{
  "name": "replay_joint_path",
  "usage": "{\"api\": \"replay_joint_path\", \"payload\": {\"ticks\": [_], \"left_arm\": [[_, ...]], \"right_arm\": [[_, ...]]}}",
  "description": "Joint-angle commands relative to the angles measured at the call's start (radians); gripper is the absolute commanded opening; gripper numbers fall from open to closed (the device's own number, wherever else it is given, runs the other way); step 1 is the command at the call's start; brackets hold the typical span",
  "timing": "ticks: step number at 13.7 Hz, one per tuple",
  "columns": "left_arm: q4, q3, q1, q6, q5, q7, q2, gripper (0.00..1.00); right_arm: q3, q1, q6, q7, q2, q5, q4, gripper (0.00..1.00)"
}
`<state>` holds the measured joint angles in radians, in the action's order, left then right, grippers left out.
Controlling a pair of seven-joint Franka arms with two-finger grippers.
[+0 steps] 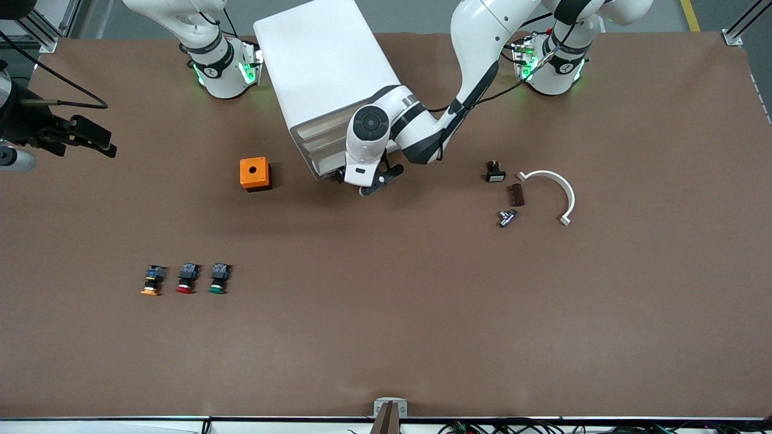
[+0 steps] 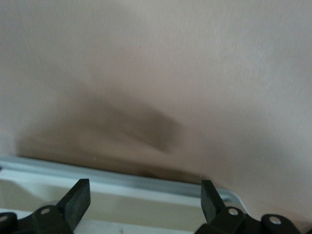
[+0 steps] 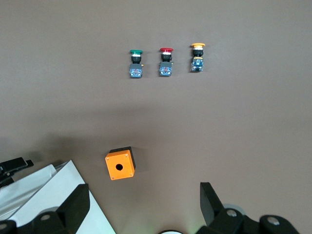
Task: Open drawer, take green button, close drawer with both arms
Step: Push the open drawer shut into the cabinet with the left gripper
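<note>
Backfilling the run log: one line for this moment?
left gripper: jaws open, at cabinet drawer front | right gripper: jaws open, waiting | green button: on table, untouched

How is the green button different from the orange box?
The green button is small, with a round green cap, black body and blue rear part; the orange box is bigger, a square block with a round hole on top. The green button lies in a row with two other buttons, nearer the front camera; the orange box sits alone beside the white cabinet. Both rest untouched on the brown table.
</note>
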<state>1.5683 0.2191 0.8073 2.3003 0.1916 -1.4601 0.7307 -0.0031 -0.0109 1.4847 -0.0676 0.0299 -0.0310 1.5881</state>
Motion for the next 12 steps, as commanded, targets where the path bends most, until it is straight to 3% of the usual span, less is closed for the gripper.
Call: {"api": "replay_joint_path", "payload": {"ticks": [1, 12], "left_arm": [[-0.016, 0.005, 0.009, 0.004, 0.054, 0.001, 0.013, 1.0], [-0.034, 0.032, -0.028, -0.007, 0.048, 0.003, -0.017, 1.0]], "right_arm": [[-0.006, -0.004, 0.014, 0.0, 0.038, 0.013, 0.029, 1.0], [-0.009, -0.003, 0.097, 0.043, 0.048, 0.026, 0.033, 1.0]]}}
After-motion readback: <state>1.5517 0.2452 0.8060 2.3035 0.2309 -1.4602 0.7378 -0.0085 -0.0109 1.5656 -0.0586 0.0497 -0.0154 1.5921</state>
